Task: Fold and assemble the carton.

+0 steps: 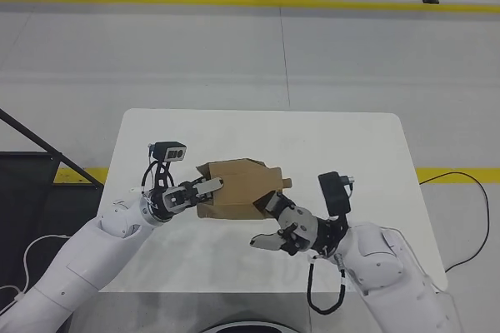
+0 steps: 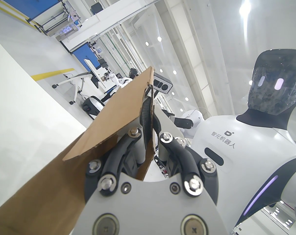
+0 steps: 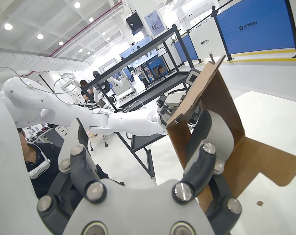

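Tightly, left fingers pinch carton, right fingers spread.

Carton is held up, above table, between left end effector and right end effector.

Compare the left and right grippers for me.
On the left gripper the jaws are shut on a flap of the carton; on the right gripper they are spread wide, with one against a panel. The left gripper is at one end of the carton, the right gripper at the other. Both touch it.
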Controlling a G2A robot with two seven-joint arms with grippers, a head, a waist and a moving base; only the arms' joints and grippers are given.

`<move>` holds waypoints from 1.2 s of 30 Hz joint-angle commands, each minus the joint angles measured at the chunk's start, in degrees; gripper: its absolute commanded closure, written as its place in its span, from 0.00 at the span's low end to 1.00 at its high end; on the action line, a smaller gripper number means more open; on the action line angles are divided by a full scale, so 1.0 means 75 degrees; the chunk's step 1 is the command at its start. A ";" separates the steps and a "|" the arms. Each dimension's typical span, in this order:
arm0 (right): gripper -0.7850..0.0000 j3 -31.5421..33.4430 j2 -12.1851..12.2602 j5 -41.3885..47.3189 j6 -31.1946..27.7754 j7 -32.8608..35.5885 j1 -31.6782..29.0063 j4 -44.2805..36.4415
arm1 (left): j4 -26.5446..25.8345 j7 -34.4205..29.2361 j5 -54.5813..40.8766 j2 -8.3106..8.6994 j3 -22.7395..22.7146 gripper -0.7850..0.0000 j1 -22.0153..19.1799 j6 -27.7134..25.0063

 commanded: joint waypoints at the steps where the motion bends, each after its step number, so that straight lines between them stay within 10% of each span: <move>1: 0.00 0.0001 0.0002 0.0030 -0.0021 0.0046 0.0012 0.0010 | 0.0000 0.0000 0.0000 0.0000 0.0000 1.00 0.0000 0.0000; 23: 0.00 0.1051 0.0043 0.0056 -0.0181 -0.1020 -0.0350 -0.0146 | 0.0000 0.0000 0.0000 0.0000 0.0000 1.00 0.0000 0.0000; 36: 0.00 0.0640 -0.0092 0.0755 0.0250 -0.0748 0.0830 0.0446 | 0.0000 0.0000 0.0000 0.0000 0.0000 1.00 0.0000 0.0000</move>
